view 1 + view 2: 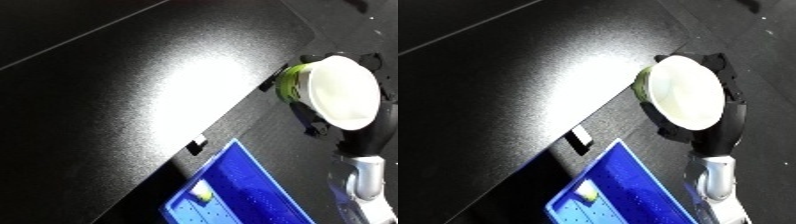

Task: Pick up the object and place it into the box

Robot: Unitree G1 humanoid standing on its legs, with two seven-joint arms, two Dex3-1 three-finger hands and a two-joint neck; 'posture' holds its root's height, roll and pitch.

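The robot's right hand point(711, 118) is raised past the table's edge, over the dark floor, with its black fingers point(313, 125) curled round a white bowl point(342, 92), which it holds up off the surface. The bowl is tipped on its side so that its open mouth faces the camera, and a lime-green band point(286, 82) shows on its outside at the edge nearest the table's middle. In the right eye view the bowl's pale inside almost hides the hand, with only dark finger parts showing round its rim. The white and silver forearm point(716, 185) comes up from the lower right corner of both views to the black wrist.

A blue bin point(624, 192) sits at the lower edge of the views, below and to the left of the held bowl and apart from it. Its floor is dotted, and a small pale yellowish object point(202, 192) lies inside near its lower left corner; what that object is cannot be told. A small white tab point(580, 135) sits on the table's edge just above the bin's upper corner. A broad glare of light falls across the tabletop's middle.

The left hand shows in neither view.
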